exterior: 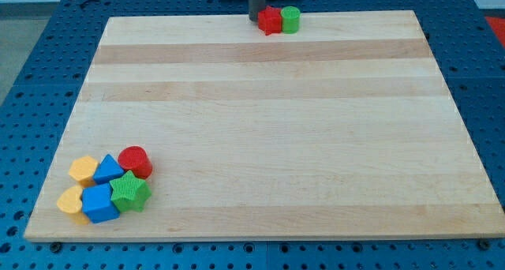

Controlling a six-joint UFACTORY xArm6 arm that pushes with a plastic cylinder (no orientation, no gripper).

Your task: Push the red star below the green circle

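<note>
The red star (271, 20) lies at the top edge of the wooden board (260, 128), near the middle. The green circle (290, 20) stands right next to it, touching its right side. My tip (256, 19) is at the board's top edge, just left of the red star and close against it. The rod rises straight up out of the view's top.
A cluster of blocks sits at the board's bottom left: a yellow hexagon (83, 169), a blue triangle (109, 170), a red cylinder (135, 161), a yellow heart (71, 200), a blue block (99, 202) and a green star (129, 192). A blue perforated table surrounds the board.
</note>
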